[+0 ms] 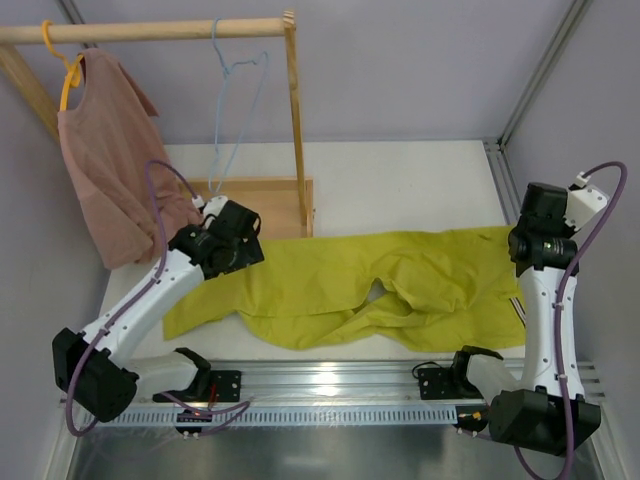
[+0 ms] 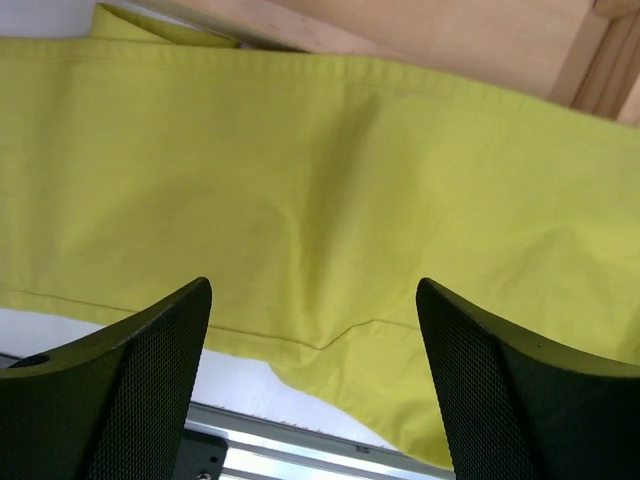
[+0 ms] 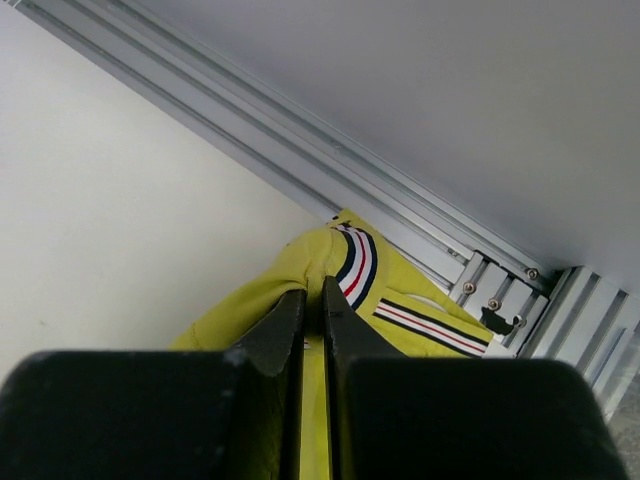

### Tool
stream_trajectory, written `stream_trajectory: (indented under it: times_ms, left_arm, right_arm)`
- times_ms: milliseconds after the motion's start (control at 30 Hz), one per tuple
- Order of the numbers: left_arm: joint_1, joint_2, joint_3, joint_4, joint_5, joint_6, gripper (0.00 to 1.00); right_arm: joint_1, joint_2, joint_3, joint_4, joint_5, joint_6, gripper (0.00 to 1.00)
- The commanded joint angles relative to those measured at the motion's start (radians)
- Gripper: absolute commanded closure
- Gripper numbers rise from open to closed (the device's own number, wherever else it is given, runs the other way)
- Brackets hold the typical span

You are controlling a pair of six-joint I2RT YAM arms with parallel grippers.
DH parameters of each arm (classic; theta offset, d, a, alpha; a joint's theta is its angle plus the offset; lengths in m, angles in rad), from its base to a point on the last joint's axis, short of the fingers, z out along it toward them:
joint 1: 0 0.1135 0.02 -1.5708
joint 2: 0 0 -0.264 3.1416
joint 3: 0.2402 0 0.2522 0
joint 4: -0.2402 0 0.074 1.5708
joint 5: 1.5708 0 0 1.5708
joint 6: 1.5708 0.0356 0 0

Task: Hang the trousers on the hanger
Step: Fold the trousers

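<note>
The yellow-green trousers lie spread across the table, legs to the left, waist to the right. My left gripper hovers open just above a leg, nothing between its fingers; from above it sits at the leg's upper left. My right gripper is shut on the trousers' waistband, where the striped trim shows, at the right end of the cloth. The light-blue hanger hangs on the wooden rail, apart from both grippers.
A dusty-pink T-shirt on a yellow hanger hangs at the rail's left end. The rack's wooden post and base stand just behind the trouser leg. An aluminium frame rail runs along the table's right edge.
</note>
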Motion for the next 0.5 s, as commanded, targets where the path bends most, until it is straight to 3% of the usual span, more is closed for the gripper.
stream_trajectory:
  times_ms: [0,267,467]
  left_arm:
    - [0.137,0.008,0.023,0.104,0.135,0.008,0.17]
    - [0.329,0.131,0.015,0.196,0.233,-0.125,0.17]
    - [0.334,0.134,-0.020,0.359,0.199,-0.237,0.19]
  right_arm:
    - [-0.007,0.010,0.007,0.078,-0.017,0.015,0.96]
    - [-0.005,-0.045,-0.048,0.156,-0.193,0.050,0.96]
    - [-0.005,-0.048,-0.082,0.175,-0.248,0.032,0.96]
